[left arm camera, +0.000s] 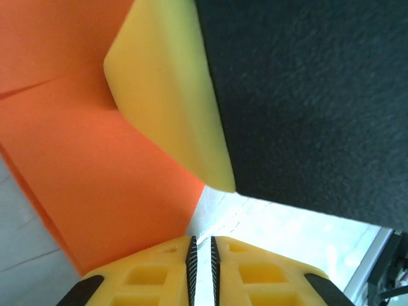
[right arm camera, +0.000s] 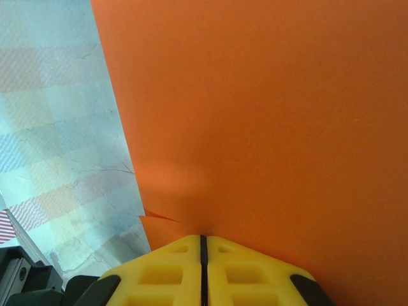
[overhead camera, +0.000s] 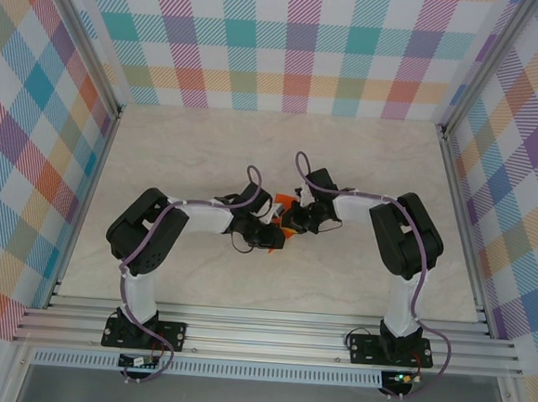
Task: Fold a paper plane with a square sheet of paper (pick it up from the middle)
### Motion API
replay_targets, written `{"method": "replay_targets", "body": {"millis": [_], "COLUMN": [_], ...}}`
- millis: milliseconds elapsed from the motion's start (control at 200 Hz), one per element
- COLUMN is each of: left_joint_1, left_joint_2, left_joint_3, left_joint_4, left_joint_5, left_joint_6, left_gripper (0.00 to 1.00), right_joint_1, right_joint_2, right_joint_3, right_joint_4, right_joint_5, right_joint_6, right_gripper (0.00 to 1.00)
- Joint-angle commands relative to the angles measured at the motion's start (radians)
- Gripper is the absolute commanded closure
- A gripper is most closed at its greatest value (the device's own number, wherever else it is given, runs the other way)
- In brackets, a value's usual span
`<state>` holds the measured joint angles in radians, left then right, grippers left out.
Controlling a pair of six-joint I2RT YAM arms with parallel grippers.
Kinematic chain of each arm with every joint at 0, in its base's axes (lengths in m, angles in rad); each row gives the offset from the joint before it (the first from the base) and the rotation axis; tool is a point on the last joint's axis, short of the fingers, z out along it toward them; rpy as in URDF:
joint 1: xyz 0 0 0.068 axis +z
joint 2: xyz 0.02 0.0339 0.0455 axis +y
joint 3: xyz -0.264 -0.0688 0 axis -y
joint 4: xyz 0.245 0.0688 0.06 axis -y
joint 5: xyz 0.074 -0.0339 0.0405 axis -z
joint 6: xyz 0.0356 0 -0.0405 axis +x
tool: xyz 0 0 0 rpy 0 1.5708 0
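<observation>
- At the table (overhead camera: 374, 172) centre, the right gripper (right arm camera: 203, 242) is pinching the square sheet of paper (right arm camera: 268, 115), which is spreading toward twelve o'clock.
- The left gripper (left arm camera: 201, 245) is part open; hold unclear.
- Flimsy, tearable; gripping mid-sheet seems safest.

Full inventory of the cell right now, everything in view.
orange paper sheet: 1, bright orange, creased, between the two grippers at mid-table
table: 1, pale beige, under the arms
plaid walls: 3, multicolour, left, back and right
aluminium rails: several, silver, near edge
left arm: 1, black and white, near left
right arm: 1, black and white, near right
left gripper: 1, yellow fingers, part open by the paper's edge
right gripper: 1, yellow fingers, shut on the paper
</observation>
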<state>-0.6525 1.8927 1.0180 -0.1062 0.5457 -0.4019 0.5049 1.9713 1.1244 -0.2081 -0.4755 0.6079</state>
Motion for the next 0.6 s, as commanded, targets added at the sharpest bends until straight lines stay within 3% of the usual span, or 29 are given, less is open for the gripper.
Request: {"method": "replay_targets", "body": {"millis": [0, 595], "left_joint_1": [0.016, 0.017], "left_joint_2": [0.020, -0.093], "left_joint_3": [-0.032, -0.163], "left_joint_4": [-0.089, -0.227], "left_joint_5": [-0.007, -0.033], "left_joint_6": [0.001, 0.046], "left_gripper": [0.83, 0.84], "right_joint_1": [-0.002, -0.003], "right_joint_2": [0.055, 0.060], "right_joint_3": [0.006, 0.034], "right_joint_4": [-0.071, -0.103], "right_joint_5": [0.089, 0.105], "right_joint_6": [-0.035, -0.051], "right_gripper": [0.92, 0.92]}}
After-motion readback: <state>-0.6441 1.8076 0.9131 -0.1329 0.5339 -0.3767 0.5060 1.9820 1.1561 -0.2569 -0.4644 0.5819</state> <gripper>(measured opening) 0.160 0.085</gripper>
